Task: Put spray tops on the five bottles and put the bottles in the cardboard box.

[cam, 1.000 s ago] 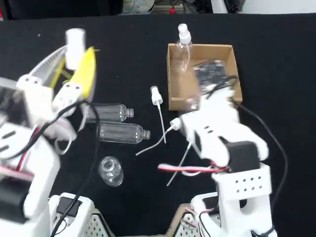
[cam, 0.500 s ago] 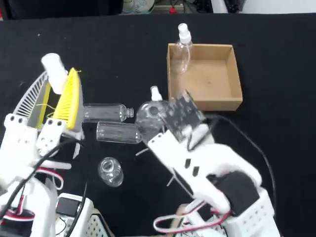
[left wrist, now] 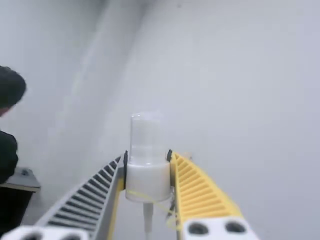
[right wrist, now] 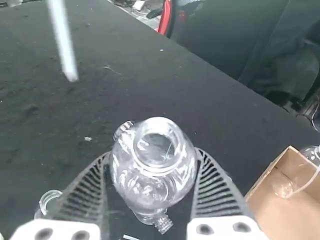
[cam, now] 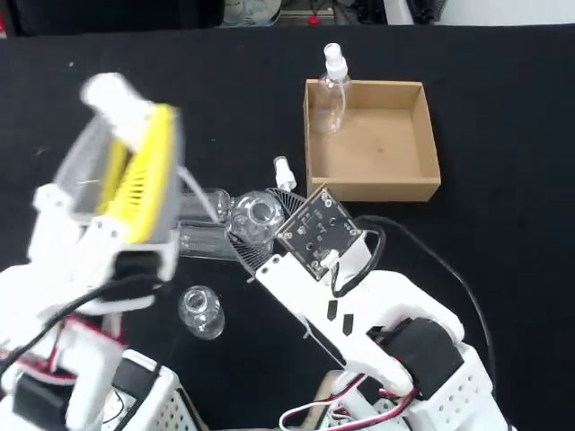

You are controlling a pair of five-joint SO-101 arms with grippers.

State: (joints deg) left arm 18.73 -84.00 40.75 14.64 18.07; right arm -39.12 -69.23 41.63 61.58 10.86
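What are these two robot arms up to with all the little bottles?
The left arm holds a white plastic spray top raised in its jaws. The right arm grips a clear plastic bottle, mouth up, over the black table. One capped bottle stands in the brown cardboard box; other open bottles wait on the table.

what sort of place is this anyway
Likely a robotics lab bench: white plastic robot arms on a black cloth-covered table, the right tool holding a clear plastic bottle near a brown cardboard box.
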